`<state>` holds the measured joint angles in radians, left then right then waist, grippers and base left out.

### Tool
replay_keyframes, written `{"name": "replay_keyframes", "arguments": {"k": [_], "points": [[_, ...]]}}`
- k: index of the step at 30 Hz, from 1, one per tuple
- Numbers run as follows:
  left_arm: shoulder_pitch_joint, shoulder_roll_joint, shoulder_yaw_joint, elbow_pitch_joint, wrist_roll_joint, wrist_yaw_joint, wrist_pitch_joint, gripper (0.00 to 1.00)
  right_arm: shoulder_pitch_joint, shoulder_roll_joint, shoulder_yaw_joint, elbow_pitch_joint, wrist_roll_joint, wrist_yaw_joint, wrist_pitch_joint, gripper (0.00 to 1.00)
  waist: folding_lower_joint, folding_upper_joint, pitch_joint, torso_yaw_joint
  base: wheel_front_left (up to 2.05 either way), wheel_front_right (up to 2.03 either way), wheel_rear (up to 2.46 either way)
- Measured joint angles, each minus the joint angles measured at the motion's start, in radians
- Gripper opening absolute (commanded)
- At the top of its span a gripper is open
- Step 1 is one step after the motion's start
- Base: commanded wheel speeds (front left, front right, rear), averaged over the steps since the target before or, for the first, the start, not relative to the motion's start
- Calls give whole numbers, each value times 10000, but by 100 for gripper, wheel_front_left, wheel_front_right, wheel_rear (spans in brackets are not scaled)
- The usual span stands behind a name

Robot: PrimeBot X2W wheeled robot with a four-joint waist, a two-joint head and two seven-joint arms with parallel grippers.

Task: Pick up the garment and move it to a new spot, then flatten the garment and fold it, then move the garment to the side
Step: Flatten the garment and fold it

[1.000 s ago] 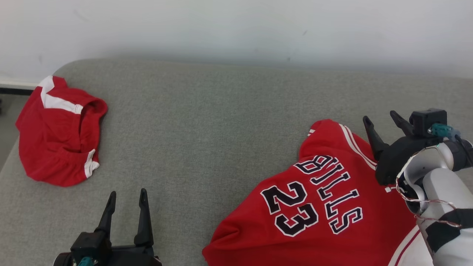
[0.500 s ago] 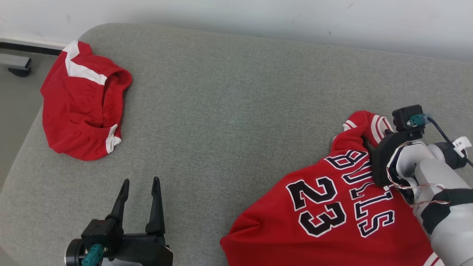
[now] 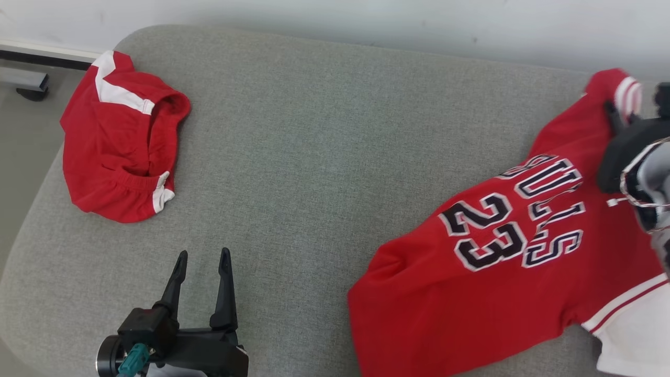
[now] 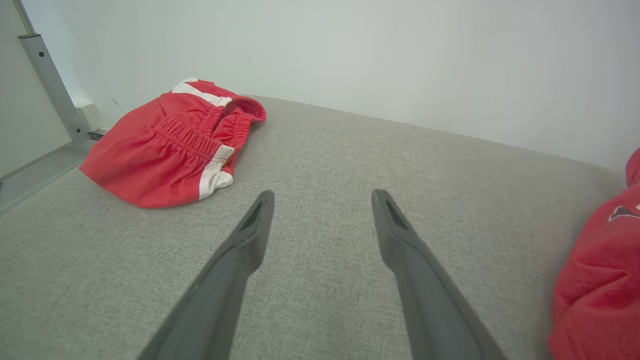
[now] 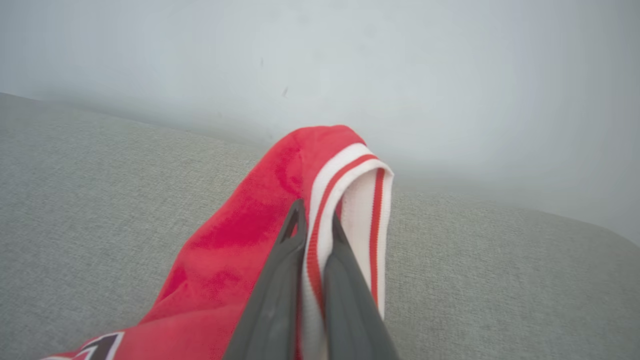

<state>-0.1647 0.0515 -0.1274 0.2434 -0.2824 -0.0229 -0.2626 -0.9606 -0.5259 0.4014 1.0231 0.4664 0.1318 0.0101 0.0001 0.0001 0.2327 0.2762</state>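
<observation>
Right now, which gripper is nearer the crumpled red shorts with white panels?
Left. The left gripper hovers open near the red shorts; the right gripper pinches the red jersey far across.

Grey fabric cushion (image 3: pixel 314 131) spans frame; plain white wall (image 3: pixel 366 21) along top; grey floor (image 3: pixel 21 146), metal rail (image 4: pixel 47 80) upper left.

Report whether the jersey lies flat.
Not flat: right gripper, shut on the jersey at its striped edge, holds it raised; the rest lies rumpled.
</observation>
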Motion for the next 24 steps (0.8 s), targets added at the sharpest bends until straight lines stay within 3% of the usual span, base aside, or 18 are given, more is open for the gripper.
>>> {"name": "replay_keyframes", "arguments": {"k": [5,6,7,16,24], "points": [[-2,0,-125,-2,-56,52,0,100,-415,-217,-230,922,-408,0,-472,0,-1,-1,9,72,0,0,0],[-3,-2,-165,0,-69,56,0,100,-422,-182,-234,1053,-416,0,-520,23,-1,0,10,74,0,0,0],[-5,-4,-190,12,-82,56,0,100,-421,-121,-257,1166,-408,0,-571,100,0,0,4,68,0,0,0],[227,-8,21,151,36,48,0,100,197,272,21,1348,-257,0,-1678,100,-1,-1,-515,-272,0,0,0],[677,-8,389,128,360,-35,0,100,1441,198,-38,-284,90,0,-2690,100,-3,-3,-1137,-969,0,0,0]]}}
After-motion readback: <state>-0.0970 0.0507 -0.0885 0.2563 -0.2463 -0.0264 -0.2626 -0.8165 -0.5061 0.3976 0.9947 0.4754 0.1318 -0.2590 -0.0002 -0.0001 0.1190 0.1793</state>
